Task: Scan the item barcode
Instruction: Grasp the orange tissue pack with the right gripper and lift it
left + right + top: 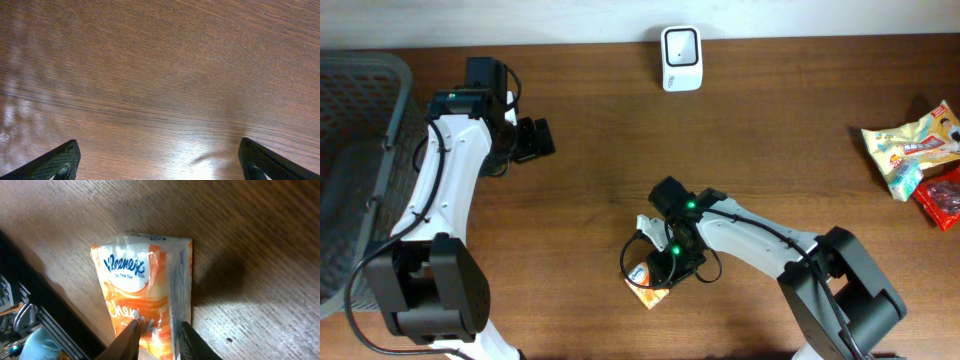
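Right fingers [125,345] pinching tissue pack [132,280], arm [752,232] bent down to table [250,230]

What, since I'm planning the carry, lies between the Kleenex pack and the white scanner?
Overhead: the right gripper over the Kleenex pack, then bare table up to the scanner.

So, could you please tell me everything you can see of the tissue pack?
The tissue pack is a soft packet in glossy orange and white plastic wrap, with a blue Kleenex logo on a white patch. It lies on the wooden table, slightly crumpled along one side. The right gripper pinches its near end between both fingers; nothing else touches it.
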Controlling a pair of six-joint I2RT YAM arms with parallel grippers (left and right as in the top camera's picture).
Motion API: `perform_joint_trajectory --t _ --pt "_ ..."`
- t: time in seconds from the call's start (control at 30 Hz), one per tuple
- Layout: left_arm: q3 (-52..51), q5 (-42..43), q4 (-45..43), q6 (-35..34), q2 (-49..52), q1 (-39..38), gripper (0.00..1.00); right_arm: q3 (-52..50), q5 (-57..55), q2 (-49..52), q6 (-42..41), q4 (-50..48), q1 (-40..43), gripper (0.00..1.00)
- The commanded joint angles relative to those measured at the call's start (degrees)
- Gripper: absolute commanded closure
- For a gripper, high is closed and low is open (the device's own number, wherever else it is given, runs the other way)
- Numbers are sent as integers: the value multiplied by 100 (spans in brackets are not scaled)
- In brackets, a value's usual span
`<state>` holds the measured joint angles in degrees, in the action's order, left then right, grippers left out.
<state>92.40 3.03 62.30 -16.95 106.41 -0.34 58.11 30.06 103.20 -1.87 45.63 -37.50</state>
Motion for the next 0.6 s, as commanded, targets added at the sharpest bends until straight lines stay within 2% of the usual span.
perform_joint_trajectory --t 0.0,0.03,0.07,0.1,0.17,0.2,0.27,0.33,0.37,0.43,0.5,0.57 --pt "-44 66 -9 -35 -24 -2 1 -85 153 144 -170 0 -37 72" --pt "-44 66 -9 -35 -24 -2 1 -85 166 291 -297 -24 -35 72" --pt "-44 63 -9 -35 -24 -2 1 -83 170 354 -297 -26 -33 68" --pt "-44 63 -9 -35 -24 -2 1 -70 168 356 -313 -24 -31 70" --pt "-44 63 -11 -35 -24 -2 1 -15 105 356 -455 2 -31 92" --pt "-44 63 -9 -35 -24 -2 1 76 101 356 -466 101 11 96" --pt "-44 63 -9 -35 -24 -2 1 382 234 354 -459 319 216 96" --pt "-44 63 -9 -35 -24 -2 1 925 1082 354 76 734 726 96" --pt "-44 63 -11 -35 -24 -2 1 1255 1923 356 634 944 1217 96" --pt "-44 63 -13 -35 -24 -2 1 1537 3010 354 1049 968 2015 96" --pt "-44 63 -15 -37 -24 -2 1 1720 3939 356 1357 855 2743 96" --pt "-44 63 -15 -35 -24 -2 1 1788 5270 356 1366 225 3689 96"
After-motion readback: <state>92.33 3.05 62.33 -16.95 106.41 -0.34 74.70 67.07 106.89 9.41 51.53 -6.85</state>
